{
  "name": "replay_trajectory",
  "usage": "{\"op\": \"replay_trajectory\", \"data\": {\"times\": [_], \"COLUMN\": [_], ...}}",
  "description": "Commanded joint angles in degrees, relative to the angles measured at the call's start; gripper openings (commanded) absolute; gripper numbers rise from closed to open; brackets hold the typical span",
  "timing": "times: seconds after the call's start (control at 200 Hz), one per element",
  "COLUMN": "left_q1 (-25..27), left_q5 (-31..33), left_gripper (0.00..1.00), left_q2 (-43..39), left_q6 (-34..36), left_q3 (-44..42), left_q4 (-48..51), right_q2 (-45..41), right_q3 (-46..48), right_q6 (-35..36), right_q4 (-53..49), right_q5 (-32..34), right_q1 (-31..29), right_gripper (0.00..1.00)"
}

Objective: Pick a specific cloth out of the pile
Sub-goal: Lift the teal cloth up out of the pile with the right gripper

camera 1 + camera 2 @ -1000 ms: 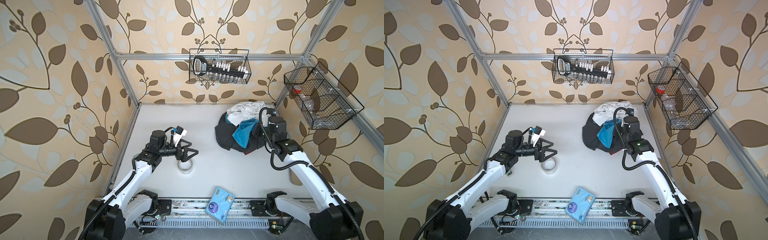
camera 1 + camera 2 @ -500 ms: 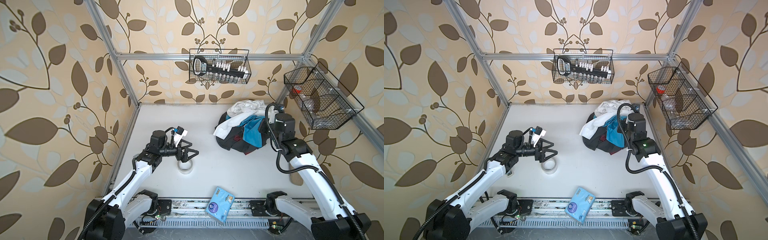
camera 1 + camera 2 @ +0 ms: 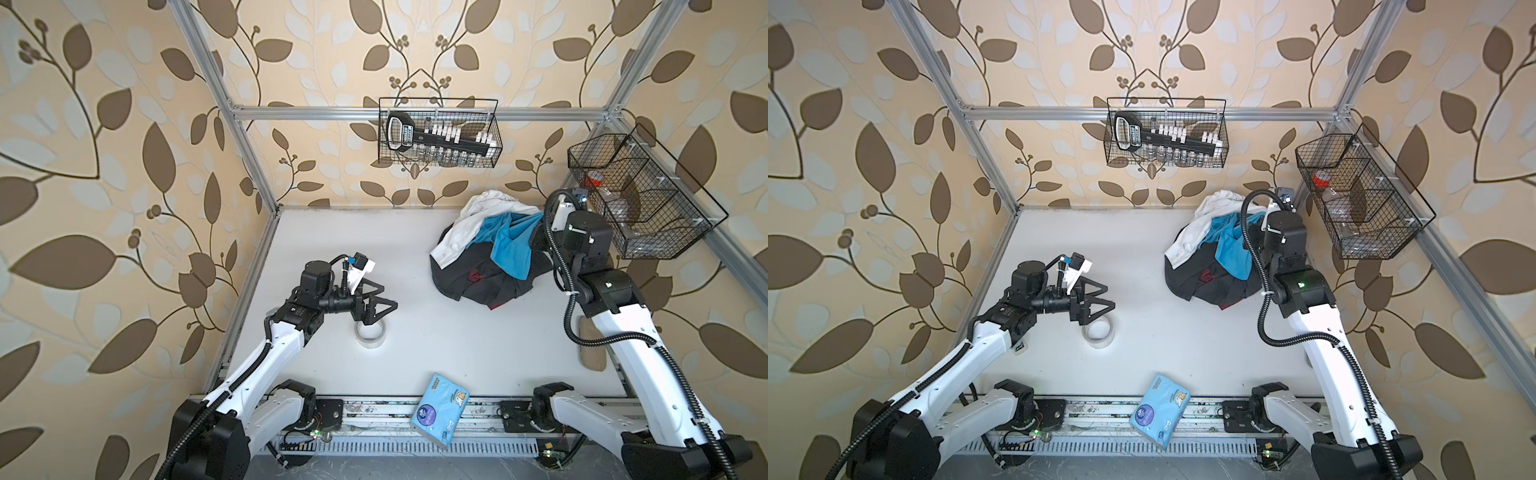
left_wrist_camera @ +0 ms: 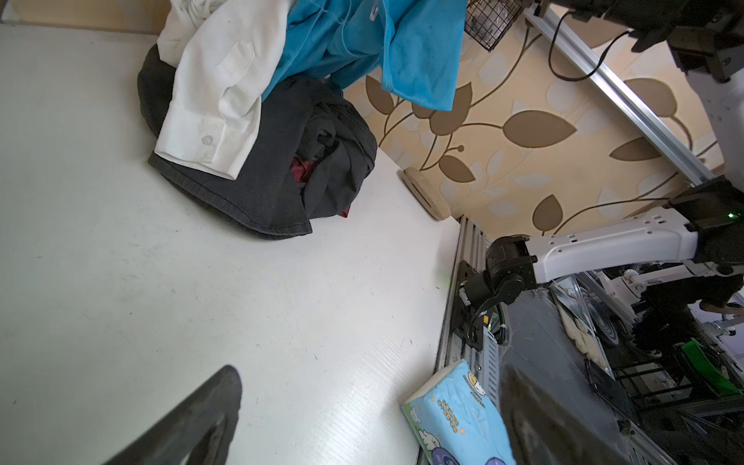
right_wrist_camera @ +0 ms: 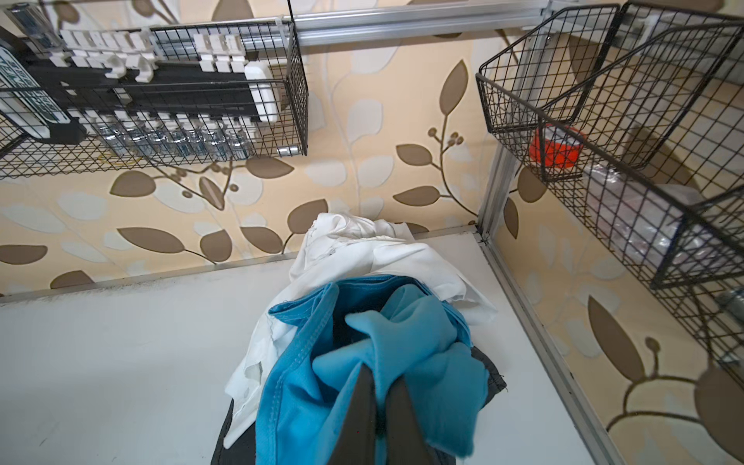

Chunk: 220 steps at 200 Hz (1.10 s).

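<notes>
Turquoise cloth (image 3: 513, 245) clamped in shut right end effector (image 5: 379, 384), held high to peel free of pile (image 3: 469, 286) beneath; far end caught beside white shirt (image 3: 457, 235). Left end effector (image 3: 389, 297) open, well apart, keeping clear.

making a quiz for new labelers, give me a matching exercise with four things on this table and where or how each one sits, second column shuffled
Things
1. cloth
2. white shirt
3. tape roll
4. tissue pack

Places or states
A. on the table, by the open left gripper
B. pinched in the shut right gripper, one end hanging free
C. at the table's front edge, partly over the rail
D. draped over the dark garment

Pairs: 1-B, 2-D, 3-A, 4-C
</notes>
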State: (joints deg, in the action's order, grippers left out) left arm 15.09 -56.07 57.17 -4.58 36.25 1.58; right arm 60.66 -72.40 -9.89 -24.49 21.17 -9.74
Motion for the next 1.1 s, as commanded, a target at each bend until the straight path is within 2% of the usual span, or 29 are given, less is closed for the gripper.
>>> {"op": "replay_trajectory", "data": {"times": [0.0, 0.685, 1.095], "left_q1": [0.55, 0.99, 1.26], "left_q5": [0.09, 0.35, 0.53], "left_gripper": [0.99, 0.99, 0.99], "left_q2": [-1.62, -2.04, -2.32], "left_q6": [1.42, 1.85, 2.03], "left_q3": [0.05, 0.07, 0.05], "left_q4": [-0.53, -0.02, 0.17], "right_q2": [-0.32, -0.44, -1.65], "right_q3": [-4.75, -16.06, -21.34], "right_q6": [2.27, 6.24, 4.63], "right_q4": [1.02, 0.56, 2.72], "right_q5": [3.13, 2.73, -1.7], "right_q1": [-0.24, -0.28, -0.28], "right_gripper": [0.0, 0.0, 0.0]}}
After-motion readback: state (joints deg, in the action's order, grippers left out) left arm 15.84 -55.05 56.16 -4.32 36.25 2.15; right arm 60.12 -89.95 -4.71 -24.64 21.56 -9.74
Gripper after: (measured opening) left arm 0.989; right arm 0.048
